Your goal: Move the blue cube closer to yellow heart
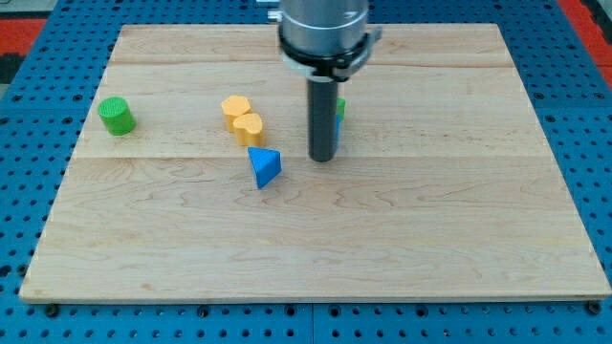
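Wooden board point(382, 239): my tip point(322, 159) rt of blue triangle point(265, 167), yellow heart point(249, 127); no claw fitted, bare rod.

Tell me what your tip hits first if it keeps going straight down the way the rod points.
My tip points straight down at the wooden board, so it meets bare wood; no block appears beneath it.

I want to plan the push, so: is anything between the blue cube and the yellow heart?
The blue cube peeks out behind my tip, beside a green block. Between it and the yellow heart only my rod stands; the blue triangular block lies below that line.
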Robot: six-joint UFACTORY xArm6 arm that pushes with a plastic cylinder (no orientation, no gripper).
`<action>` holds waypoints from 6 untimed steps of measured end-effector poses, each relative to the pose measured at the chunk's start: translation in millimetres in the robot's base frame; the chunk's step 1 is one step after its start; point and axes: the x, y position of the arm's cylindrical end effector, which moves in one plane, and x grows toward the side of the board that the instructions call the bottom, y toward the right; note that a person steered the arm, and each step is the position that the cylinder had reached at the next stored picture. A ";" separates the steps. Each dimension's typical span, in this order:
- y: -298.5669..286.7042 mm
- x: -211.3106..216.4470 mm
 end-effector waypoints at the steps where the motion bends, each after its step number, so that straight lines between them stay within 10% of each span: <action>1: 6.3 -18.4; 3: 84.4 -43.6; 6: -159.5 -55.9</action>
